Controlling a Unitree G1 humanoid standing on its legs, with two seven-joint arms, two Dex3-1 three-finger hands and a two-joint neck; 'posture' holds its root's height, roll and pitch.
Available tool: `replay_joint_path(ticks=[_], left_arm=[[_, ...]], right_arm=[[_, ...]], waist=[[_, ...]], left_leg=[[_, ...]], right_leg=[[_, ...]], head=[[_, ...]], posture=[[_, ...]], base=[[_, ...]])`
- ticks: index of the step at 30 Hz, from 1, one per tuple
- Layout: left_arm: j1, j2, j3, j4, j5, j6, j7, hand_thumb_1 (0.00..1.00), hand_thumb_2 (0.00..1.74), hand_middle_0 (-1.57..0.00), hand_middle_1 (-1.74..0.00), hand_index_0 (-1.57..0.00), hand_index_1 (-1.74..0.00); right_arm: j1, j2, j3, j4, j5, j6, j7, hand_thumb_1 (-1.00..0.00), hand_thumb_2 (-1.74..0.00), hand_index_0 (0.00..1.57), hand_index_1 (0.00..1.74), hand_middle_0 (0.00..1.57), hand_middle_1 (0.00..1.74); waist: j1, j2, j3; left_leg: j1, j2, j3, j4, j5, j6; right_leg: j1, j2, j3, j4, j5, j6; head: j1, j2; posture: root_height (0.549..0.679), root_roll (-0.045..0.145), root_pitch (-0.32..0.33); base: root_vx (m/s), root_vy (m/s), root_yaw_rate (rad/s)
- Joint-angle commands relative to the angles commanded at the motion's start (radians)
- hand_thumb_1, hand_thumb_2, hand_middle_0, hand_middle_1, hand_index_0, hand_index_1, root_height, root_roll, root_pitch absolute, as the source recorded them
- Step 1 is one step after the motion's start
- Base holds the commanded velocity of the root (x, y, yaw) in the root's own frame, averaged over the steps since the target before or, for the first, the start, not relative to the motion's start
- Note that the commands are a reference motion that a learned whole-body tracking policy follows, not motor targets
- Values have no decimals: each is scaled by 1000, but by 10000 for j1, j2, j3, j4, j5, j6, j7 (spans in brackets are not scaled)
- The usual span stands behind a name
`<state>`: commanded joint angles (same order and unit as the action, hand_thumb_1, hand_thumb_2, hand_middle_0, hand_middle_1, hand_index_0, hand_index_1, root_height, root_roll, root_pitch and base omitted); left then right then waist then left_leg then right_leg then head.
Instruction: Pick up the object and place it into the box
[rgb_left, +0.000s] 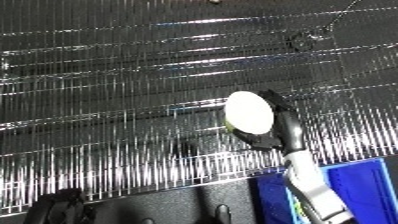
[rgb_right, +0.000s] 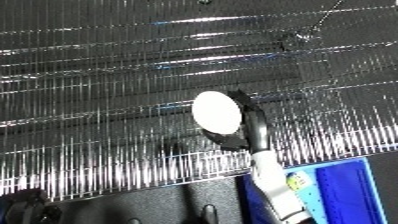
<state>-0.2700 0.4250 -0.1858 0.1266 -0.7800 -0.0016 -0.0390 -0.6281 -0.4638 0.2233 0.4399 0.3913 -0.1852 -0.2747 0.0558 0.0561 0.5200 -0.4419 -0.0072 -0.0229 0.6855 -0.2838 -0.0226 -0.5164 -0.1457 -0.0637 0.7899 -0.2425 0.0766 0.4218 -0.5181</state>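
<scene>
**Right hand holds white disc over the mesh**

Right hand (rgb_left: 282, 131) is up over the dark wire-mesh surface (rgb_left: 115, 100), fingers (rgb_left: 286, 116) curled round a white oval object (rgb_left: 249, 112). The object sits on the left side of the fingers, black fingers wrap its right edge and underside. Broad white face is turned to the camera. Long axis runs roughly up-down in view, top tipped slightly left. White forearm (rgb_left: 313, 185) comes in from the lower right. Blue bin (rgb_right: 342, 187) at the lower right corner, below the object and apart from it. Left hand partly visible at the lower left edge.
</scene>
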Motion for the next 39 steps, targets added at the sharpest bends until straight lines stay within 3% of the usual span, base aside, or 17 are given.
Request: replay_joint_path(ticks=[7, 12, 20, 29, 34, 39], left_arm=[[395, -55, 340, 60, 187, -270, -269, 1000, 1740, -1570, -1740, -1570, -1740], [552, -88, 661, 83, 366, -265, -519, 1000, 1740, -1570, -1740, -1570, -1740], [657, -162, 902, 138, 519, -152, -843, 1000, 1740, -1570, -1740, -1570, -1740], [1051, -350, 927, 171, 420, -202, -896, 1000, 1740, -1570, -1740, -1570, -1740], [1312, -493, 903, 181, 283, -368, -947, 1000, 1740, -1570, -1740, -1570, -1740], [1348, -672, 799, 335, 151, -575, -903, 1000, 1740, -1570, -1740, -1570, -1740]], right_arm=[[922, 76, -598, -1639, -322, -197, -469, -650, -1131, 1020, 1131, 1020, 1131], [1623, 90, -1106, -2473, -403, -400, -650, -650, -1131, 1020, 1131, 1020, 1131], [2430, 122, -1790, -3235, -492, -576, -1163, -650, -1131, 1020, 1131, 1020, 1131], [3767, -91, -2545, -3710, -591, -758, -1741, -650, -1131, 1020, 1131, 1020, 1131], [4711, -212, -3065, -3865, -466, -1169, -1903, -650, -1131, 1020, 1131, 1020, 1131], [5357, -289, -3508, -3791, -571, -1410, -1919, -650, -1131, 1020, 1131, 1020, 1131]], waist=[[-300, -193, 0], [-539, -308, 0], [-961, -370, -58], [-1646, -157, -360], [-2138, 68, -452], [-2673, 257, -496]], left_leg=[[1081, 180, 84, -960, 243, -83], [1707, 330, 239, -1389, 344, -168], [2469, 533, 570, -1782, 397, -288], [3092, 687, 1114, -2080, 363, -405], [3440, 708, 1453, -2337, 364, -394], [3751, 740, 1786, -2460, 270, -387]], right_leg=[[1032, 134, 88, -969, 160, 121], [1680, 196, 150, -1547, 257, 188], [2493, 164, 310, -2314, 436, 223], [2980, 116, 640, -2973, 579, 202], [3048, 94, 890, -3128, 573, 257], [3084, 100, 1140, -3223, 563, 319]], head=[[-56, 103], [222, 179], [1034, 338], [2085, 344], [2723, 267], [3275, 166]], posture=[[647, 40, 5], [653, 42, -16], [661, 46, -45], [666, 56, -56], [667, 63, -56], [667, 69, -58]], base=[[-21, -28, -167], [-34, -31, -188], [-39, -21, -224], [-16, 61, -270], [-17, 106, -239], [-12, 96, -207]])
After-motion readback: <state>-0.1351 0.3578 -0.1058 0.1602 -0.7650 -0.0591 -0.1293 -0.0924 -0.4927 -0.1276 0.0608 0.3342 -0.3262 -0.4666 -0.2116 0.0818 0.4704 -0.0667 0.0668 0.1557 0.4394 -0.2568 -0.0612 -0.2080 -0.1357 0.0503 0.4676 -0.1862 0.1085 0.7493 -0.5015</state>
